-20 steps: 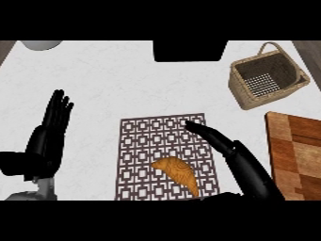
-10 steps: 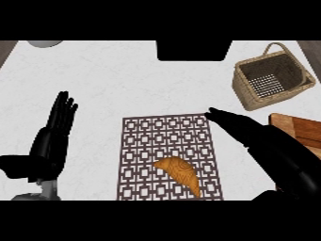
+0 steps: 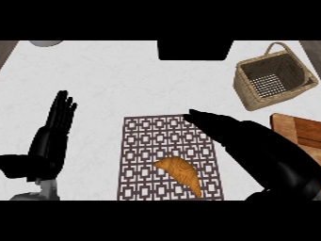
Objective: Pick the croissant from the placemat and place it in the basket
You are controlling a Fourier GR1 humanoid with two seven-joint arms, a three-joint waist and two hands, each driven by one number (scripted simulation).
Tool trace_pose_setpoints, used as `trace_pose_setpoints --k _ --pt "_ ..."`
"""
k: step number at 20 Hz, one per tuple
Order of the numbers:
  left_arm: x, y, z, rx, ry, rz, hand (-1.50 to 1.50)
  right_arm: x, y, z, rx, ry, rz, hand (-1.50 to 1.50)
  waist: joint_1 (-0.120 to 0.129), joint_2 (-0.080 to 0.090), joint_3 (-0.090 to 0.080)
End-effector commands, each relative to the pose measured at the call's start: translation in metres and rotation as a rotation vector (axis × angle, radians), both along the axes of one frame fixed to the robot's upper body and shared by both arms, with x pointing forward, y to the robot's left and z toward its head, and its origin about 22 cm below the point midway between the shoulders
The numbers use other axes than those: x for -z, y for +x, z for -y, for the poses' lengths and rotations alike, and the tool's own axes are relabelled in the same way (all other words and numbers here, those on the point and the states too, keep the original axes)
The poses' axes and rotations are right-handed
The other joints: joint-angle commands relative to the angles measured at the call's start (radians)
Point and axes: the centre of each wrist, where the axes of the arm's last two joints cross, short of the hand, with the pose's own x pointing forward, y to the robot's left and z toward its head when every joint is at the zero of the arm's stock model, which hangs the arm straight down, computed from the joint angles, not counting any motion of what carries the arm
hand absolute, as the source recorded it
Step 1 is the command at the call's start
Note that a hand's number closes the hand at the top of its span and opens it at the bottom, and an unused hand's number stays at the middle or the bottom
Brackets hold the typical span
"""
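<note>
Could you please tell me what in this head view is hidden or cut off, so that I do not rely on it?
- Wooden board, head view: its near part lies under the right hand, and the right edge cuts it off.
- Grey round object, head view: the top edge cuts it off; its kind is unclear.
- Black object, head view: cut off at the top.
- Placemat, head view: right side partly under the right hand.

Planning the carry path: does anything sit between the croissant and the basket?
Only the robot's own right hand, open, lies across the line from the croissant on the placemat to the basket. Otherwise the counter between shows nothing; the wooden board lies aside, right.
</note>
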Motion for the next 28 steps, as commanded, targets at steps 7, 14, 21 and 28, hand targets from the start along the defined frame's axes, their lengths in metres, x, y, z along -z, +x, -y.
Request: trace_pose_setpoints --k 7,14,21,28 --pt "-0.011 0.004 0.004 -0.002 0.002 0.001 0.00 0.035 0.005 -0.025 0.063 -0.171 -0.036 -1.50 -0.003 0.001 0.001" --pt "-0.003 0.002 0.013 -0.003 -0.011 0.012 0.00 0.070 0.001 -0.021 0.045 -0.134 -0.055 -1.50 -0.004 0.001 0.002" --pt "0.018 -0.002 0.009 -0.004 -0.007 -0.003 0.00 0.104 -0.002 -0.013 0.033 -0.106 -0.047 -1.50 -0.005 0.001 0.001" --pt "0.001 0.001 0.008 0.001 -0.009 0.004 0.00 0.137 0.005 -0.020 0.062 -0.137 -0.007 -1.50 -0.005 0.001 0.002"
